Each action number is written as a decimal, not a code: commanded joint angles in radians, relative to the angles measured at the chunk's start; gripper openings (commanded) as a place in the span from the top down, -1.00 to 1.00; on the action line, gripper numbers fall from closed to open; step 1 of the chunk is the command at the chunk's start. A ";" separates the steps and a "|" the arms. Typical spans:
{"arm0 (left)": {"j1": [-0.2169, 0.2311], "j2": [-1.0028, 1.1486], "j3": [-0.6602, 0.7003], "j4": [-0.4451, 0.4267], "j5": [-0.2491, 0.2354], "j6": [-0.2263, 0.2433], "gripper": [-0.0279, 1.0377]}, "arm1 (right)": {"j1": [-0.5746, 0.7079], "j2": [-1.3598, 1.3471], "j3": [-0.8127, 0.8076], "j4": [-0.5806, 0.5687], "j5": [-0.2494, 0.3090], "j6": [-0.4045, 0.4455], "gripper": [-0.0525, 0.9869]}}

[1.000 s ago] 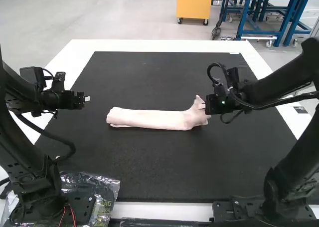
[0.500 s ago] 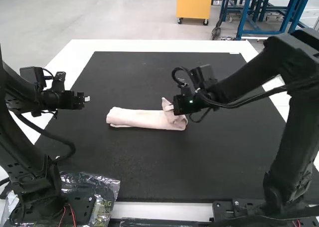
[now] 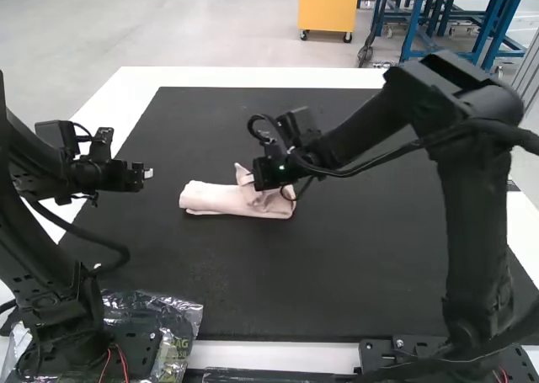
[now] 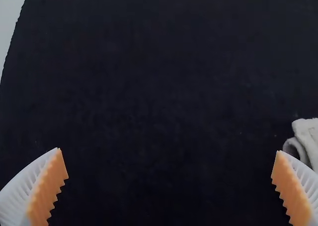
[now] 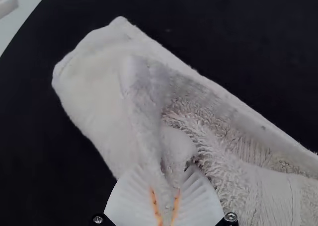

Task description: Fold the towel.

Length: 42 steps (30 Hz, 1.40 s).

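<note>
The pale pink towel (image 3: 209,198) lies as a narrow folded strip on the black mat, its right end brought back over the rest. My right gripper (image 3: 253,181) is at that raised end, and in the right wrist view the gripper (image 5: 166,201) is shut on the towel's end, pinching gathered cloth of the towel (image 5: 102,82). Left of the towel, my left gripper (image 3: 147,172) hangs over the mat. In the left wrist view the gripper (image 4: 170,161) stands open with bare mat between its fingers, and a rolled edge of the towel (image 4: 307,136) lies beside one finger.
The black mat (image 3: 295,290) covers most of the white table (image 3: 253,77). A crinkled clear plastic bag (image 3: 173,320) lies by the left arm's base. The right arm spans the mat's right side.
My right gripper has moved left with the towel's right end, doubling it back over the strip and shortening its outline. The left arm has hardly moved.
</note>
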State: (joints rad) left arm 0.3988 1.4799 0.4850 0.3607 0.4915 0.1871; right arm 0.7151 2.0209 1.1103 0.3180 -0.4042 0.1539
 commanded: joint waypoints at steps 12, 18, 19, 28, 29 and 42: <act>0.000 -0.023 -0.013 0.027 0.018 0.018 -0.87 | 0.089 0.113 0.223 -0.005 0.002 0.053 0.95; 0.000 -0.023 -0.016 0.027 0.018 0.025 -0.87 | 0.116 0.145 0.255 -0.005 0.002 0.059 0.95; 0.000 -0.023 -0.016 0.027 0.018 0.025 -0.87 | 0.118 0.150 0.261 -0.005 0.002 0.059 0.95; 0.000 -0.023 -0.016 0.035 0.018 0.022 -0.87 | 0.135 0.205 0.336 -0.003 -0.016 0.101 0.47; 0.000 -0.023 -0.016 0.040 0.019 0.020 -0.87 | 0.138 0.206 0.345 -0.003 -0.016 0.104 0.32; 0.011 -0.036 -0.016 0.112 0.019 -0.044 -0.87 | 0.181 0.199 0.465 -0.027 -0.097 0.205 -0.54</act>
State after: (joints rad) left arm 0.3992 1.4796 0.4736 0.4576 0.4980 0.1707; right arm 0.8818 2.2383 1.5372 0.2962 -0.4732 0.3367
